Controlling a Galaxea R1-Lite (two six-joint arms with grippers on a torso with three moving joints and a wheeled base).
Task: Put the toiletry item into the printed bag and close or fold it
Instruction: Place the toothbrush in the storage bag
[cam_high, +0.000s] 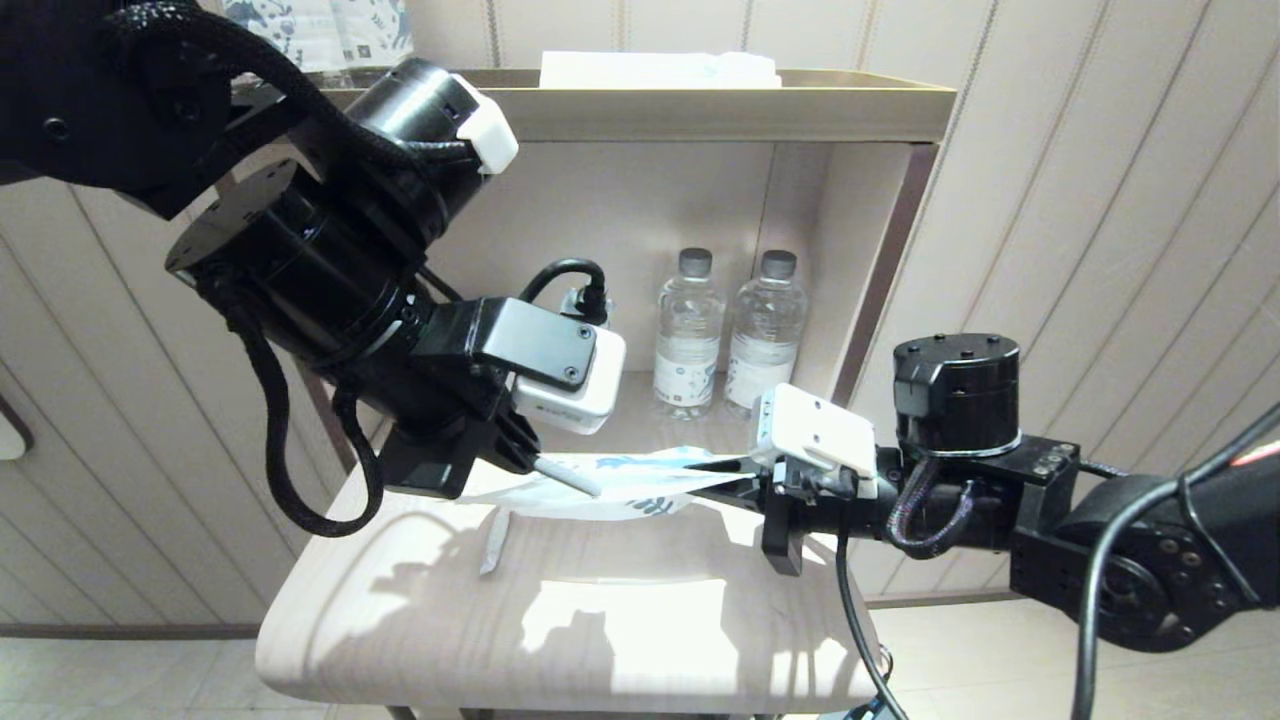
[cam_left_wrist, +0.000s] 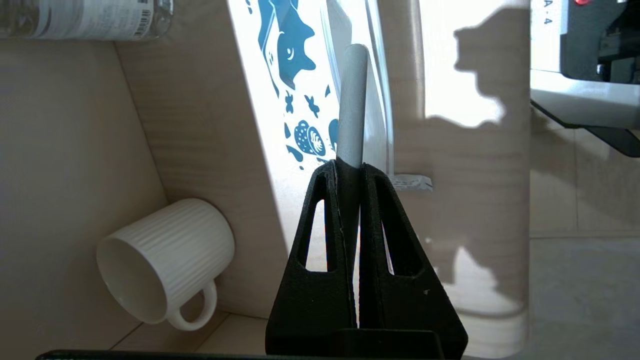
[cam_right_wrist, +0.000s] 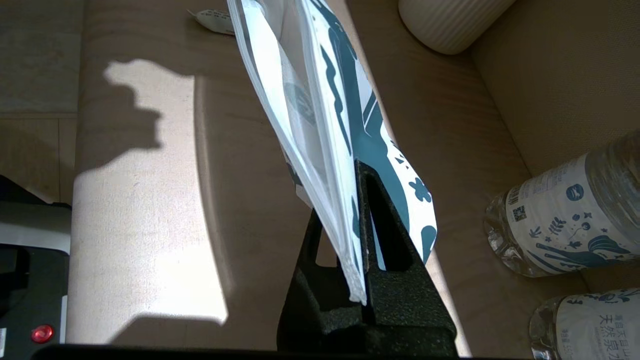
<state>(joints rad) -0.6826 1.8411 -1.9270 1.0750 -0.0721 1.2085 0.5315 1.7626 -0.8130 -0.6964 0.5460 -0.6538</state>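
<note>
Pale grey plastic marks the toothbrush (cam_high: 568, 476) in the head view: its handle sticks out of the left gripper (cam_high: 527, 459), which is clamped on it, and the long axis slants down toward the robot's right, the free end lying against the bag (cam_high: 610, 488). That white pouch with its teal print hangs just above the wooden table (cam_high: 560, 640), stretched nearly level between the two grippers, its long axis running left to right; the right gripper (cam_high: 728, 478) pinches its right-hand end. A short pale strip (cam_high: 495, 541) lies on the table below the bag, and two water bottles (cam_high: 725, 335) stand at the back under a shelf (cam_high: 740, 105). From the left wrist view, the black fingers (cam_left_wrist: 325, 220) sit pressed together on the toothbrush (cam_left_wrist: 352, 105), which points straight away from the camera; its far end lies over the bag (cam_left_wrist: 290, 75), and the head cannot be seen. A white ribbed mug (cam_left_wrist: 165, 260) stands at the back under the shelf. From the right wrist view, the right gripper (cam_right_wrist: 362, 235) is closed on the bag's edge (cam_right_wrist: 330, 125), the pouch reaching away from the fingers with its layers slightly parted; the mug's base (cam_right_wrist: 450, 22) and both bottles (cam_right_wrist: 565, 210) lie to one side.
</note>
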